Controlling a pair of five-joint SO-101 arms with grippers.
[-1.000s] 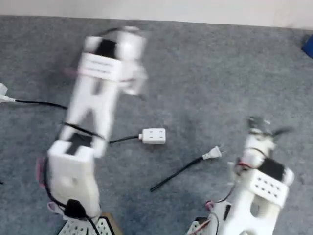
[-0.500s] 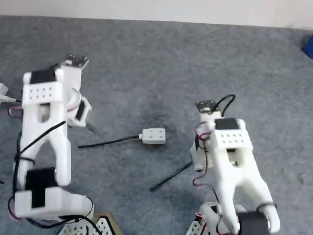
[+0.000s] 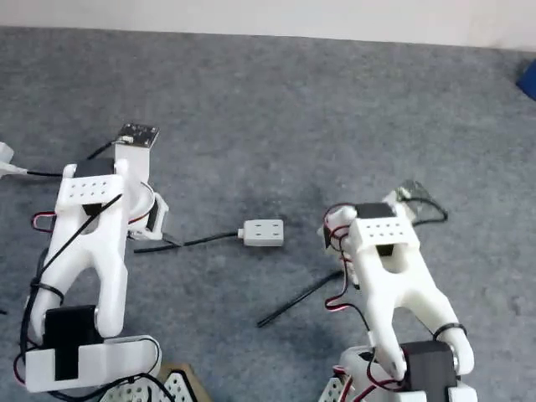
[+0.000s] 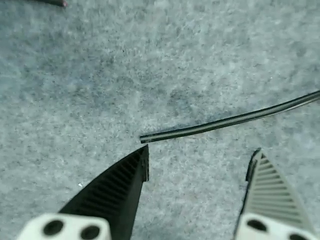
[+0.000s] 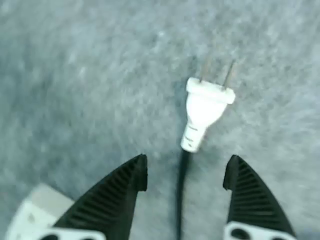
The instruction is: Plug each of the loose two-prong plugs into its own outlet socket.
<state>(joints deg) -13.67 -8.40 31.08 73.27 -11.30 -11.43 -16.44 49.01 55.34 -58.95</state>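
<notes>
Noting white plug [image 5: 206, 111] lying flat on grey carpet [image 5: 75, 75], its cord [image 5: 180, 200] running back between wide-apart jaws of right claw [image 5: 186, 162], untouched. Logging left claw [image 4: 201, 152] as gaping too, hanging just over black lead [image 4: 225, 121] of outlet block [image 3: 262, 232].

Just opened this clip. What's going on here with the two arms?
Nothing is grasped yet. The right gripper is open just above a white two-prong plug that lies flat on the grey carpet, its cord running back between the jaws. The left gripper is open too, above the loose end of a black cable. The white outlet block lies between the two arms with nothing plugged into it.
</notes>
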